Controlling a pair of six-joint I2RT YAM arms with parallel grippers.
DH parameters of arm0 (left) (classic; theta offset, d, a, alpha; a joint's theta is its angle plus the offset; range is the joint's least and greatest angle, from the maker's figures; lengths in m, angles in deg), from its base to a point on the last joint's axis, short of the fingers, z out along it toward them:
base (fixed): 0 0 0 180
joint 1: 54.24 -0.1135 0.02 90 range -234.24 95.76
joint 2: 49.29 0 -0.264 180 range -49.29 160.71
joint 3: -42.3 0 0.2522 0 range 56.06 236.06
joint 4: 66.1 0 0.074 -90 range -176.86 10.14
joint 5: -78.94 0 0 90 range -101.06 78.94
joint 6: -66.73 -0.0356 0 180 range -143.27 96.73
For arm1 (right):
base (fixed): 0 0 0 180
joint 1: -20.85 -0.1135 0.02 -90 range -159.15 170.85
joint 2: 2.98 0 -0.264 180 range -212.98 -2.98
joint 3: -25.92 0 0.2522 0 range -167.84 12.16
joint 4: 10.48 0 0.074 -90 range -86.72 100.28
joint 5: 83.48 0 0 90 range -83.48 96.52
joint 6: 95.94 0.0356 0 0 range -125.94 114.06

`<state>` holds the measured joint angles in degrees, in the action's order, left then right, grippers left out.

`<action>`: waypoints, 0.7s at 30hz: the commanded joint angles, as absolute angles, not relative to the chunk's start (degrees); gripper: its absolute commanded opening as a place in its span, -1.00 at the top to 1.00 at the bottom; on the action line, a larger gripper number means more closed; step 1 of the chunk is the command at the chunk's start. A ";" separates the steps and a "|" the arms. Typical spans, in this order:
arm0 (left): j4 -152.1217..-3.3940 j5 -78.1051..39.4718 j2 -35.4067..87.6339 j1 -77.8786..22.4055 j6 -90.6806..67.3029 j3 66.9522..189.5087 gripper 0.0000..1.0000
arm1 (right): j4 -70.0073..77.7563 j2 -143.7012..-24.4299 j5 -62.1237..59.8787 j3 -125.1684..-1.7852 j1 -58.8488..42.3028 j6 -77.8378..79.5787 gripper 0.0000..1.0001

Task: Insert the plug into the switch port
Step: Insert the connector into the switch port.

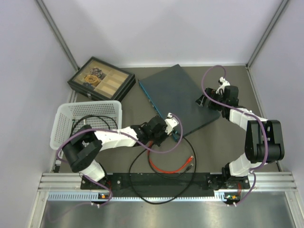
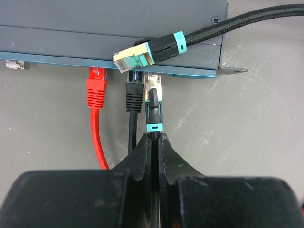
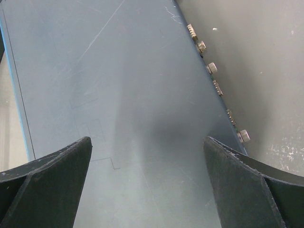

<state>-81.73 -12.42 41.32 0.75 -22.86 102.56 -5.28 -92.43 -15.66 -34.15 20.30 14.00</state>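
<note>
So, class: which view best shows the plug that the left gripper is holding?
Left wrist: the plug sits central, metal tip at the switch edge, left gripper shut behind it. Top external: too small to make out. Right wrist shows only the switch top.

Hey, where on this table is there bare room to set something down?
Best patch: bare table between the near right edge of the switch, the red cable and the right arm. A smaller wedge lies between the black box and the switch, by the back wall. Crowded: the port edge, where the left gripper holds the plug among other cables.
</note>
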 commanded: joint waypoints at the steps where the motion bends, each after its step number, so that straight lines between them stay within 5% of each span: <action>1: -85.03 -9.84 42.29 0.96 -21.51 106.68 1.00 | -1.64 -94.39 -16.86 -35.04 20.59 14.01 -0.98; 21: -87.42 -10.53 43.70 0.96 -20.98 109.59 1.00 | -1.73 -94.30 -16.77 -34.86 20.59 14.01 -0.98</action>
